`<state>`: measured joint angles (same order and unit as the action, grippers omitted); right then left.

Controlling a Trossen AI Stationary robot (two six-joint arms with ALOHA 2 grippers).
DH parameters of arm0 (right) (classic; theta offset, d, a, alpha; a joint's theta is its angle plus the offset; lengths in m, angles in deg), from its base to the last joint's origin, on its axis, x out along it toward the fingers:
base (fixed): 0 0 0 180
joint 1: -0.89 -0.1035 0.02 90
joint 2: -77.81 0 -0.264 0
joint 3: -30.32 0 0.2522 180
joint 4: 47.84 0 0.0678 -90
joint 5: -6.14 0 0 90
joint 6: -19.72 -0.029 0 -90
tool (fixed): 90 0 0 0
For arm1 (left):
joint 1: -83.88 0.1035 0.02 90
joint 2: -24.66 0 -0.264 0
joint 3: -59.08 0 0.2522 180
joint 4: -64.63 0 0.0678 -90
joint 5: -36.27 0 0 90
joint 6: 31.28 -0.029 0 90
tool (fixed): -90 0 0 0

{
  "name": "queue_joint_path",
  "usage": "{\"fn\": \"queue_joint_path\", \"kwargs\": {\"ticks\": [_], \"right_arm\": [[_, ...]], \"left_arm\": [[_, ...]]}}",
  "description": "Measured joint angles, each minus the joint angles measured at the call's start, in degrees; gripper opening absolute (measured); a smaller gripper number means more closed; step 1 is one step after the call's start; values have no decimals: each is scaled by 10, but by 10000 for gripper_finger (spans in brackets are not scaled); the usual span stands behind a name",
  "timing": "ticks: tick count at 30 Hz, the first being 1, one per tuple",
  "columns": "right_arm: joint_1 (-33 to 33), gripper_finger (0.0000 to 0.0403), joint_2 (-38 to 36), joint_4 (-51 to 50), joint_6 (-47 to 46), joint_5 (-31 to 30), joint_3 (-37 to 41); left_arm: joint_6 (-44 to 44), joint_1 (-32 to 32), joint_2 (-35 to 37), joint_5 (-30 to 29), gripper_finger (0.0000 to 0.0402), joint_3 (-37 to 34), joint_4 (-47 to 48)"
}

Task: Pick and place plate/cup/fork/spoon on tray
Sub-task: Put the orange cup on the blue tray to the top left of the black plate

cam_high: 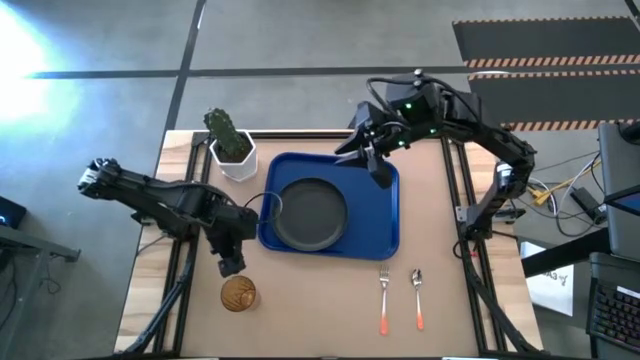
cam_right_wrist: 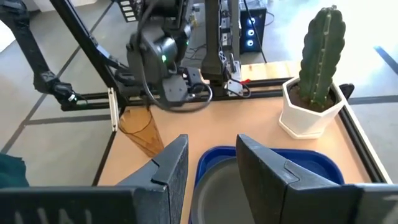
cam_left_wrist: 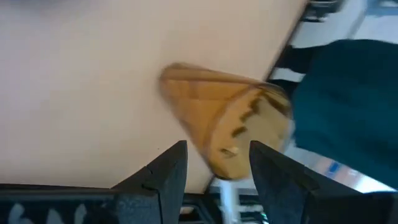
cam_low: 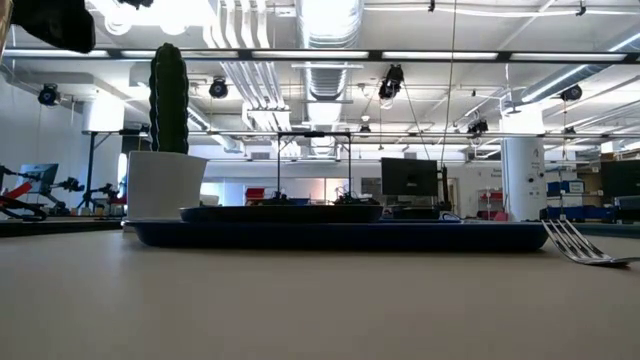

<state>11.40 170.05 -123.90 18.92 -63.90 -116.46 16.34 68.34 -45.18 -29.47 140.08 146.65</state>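
The dark plate (cam_high: 310,213) lies in the blue tray (cam_high: 385,235) at the table's middle; both also show in the low view, the plate (cam_low: 285,212) on the tray (cam_low: 340,235). The amber cup (cam_high: 238,293) stands on the table near the front left. My left gripper (cam_high: 230,264) hovers just on its far side, open, with the cup (cam_left_wrist: 227,124) ahead of the fingertips. The fork (cam_high: 383,293) and the spoon (cam_high: 417,295) lie side by side on the table in front of the tray. My right gripper (cam_high: 381,172) is open and empty above the tray's far right corner.
A white pot with a green cactus (cam_high: 232,150) stands at the tray's far left corner, and also shows in the right wrist view (cam_right_wrist: 317,93). Bare tabletop lies to the right of the tray and along the front edge.
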Motion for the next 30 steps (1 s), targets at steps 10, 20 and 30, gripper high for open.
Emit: {"fn": "queue_joint_path", "kwargs": {"ticks": [10,20,30], "right_arm": [[0,123,-10,-12,-11,0,0],[0,123,-6,-13,-10,-5,0],[-1,123,-3,-13,-29,-5,0]], "left_arm": [[-64,-36,-73,-37,157,21,-3],[-55,-83,-92,-91,157,34,-3],[-60,-86,-99,-147,157,32,-3]]}}
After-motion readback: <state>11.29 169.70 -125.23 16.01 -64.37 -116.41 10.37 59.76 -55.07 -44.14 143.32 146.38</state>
